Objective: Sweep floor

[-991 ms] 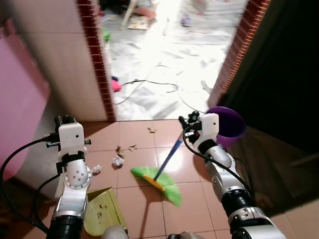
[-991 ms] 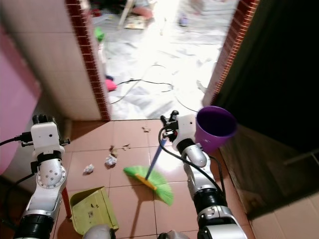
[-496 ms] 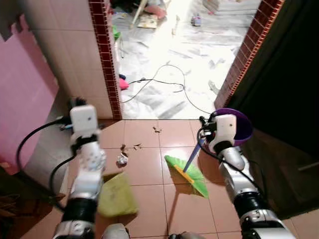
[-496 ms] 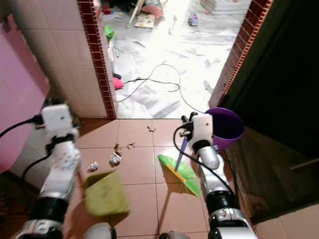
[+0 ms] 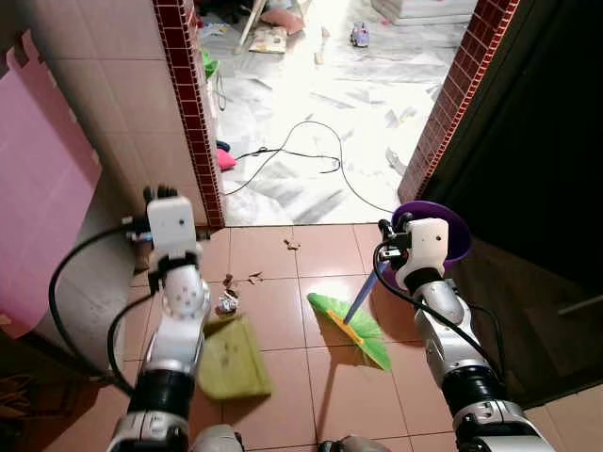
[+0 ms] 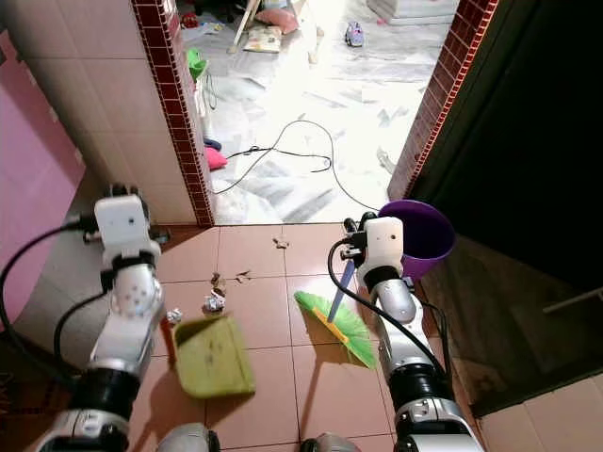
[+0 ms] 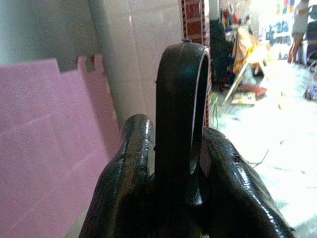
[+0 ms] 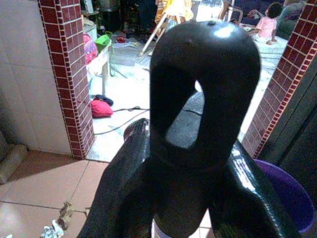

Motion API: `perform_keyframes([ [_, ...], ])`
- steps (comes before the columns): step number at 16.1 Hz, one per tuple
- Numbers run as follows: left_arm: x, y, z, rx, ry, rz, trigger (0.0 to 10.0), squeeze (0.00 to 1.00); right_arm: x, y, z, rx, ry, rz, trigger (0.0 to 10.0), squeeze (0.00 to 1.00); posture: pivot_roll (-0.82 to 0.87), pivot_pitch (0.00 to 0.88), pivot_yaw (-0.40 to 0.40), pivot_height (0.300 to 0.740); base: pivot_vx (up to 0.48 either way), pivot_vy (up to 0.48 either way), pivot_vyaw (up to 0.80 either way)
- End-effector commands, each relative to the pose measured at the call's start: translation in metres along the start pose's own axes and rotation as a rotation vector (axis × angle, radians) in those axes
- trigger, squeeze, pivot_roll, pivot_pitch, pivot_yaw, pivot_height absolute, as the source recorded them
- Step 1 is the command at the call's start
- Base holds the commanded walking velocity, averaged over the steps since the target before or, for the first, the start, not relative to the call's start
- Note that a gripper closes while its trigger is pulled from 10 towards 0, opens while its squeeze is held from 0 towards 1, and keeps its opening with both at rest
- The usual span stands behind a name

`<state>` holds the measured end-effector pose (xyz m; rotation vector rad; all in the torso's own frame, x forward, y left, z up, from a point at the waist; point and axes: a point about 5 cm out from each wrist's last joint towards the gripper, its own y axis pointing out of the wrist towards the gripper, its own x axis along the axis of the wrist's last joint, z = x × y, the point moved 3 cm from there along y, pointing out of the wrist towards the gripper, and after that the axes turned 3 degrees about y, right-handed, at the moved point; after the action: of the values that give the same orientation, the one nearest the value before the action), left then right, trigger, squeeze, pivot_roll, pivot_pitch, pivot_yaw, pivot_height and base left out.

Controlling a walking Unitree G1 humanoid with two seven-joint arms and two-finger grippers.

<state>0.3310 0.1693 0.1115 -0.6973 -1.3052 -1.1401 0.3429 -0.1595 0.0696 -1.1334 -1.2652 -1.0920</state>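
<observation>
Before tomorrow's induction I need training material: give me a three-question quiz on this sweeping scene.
1. True or false: the right gripper is shut on the broom handle.
2. What does the left gripper hold? A dustpan, B bucket, C cable.
3. Fill in: the crumpled paper lies between the ______ and the wall.

Key:
1. True.
2. A: the dustpan, by its handle.
3. Broom. The purple bucket stands on the broom's other side.
</observation>
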Motion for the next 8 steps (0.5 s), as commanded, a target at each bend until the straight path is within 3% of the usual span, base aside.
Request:
perform_keyframes([
  [1,0.010,0.003,-0.003,-0.009,-0.014,-0.036,10.0,0.00,0.001,0.000,-0.003,-0.017,-0.003,0.005,10.0,0.00,-0.04,0.000,-0.017,0.740,0.000,0.000,0.00],
  [8,0.018,0.015,-0.003,-0.001,-0.018,-0.058,10.0,0.00,0.001,-0.001,-0.007,-0.031,0.007,0.008,10.0,0.00,-0.06,0.000,-0.004,0.740,0.000,0.000,0.00],
])
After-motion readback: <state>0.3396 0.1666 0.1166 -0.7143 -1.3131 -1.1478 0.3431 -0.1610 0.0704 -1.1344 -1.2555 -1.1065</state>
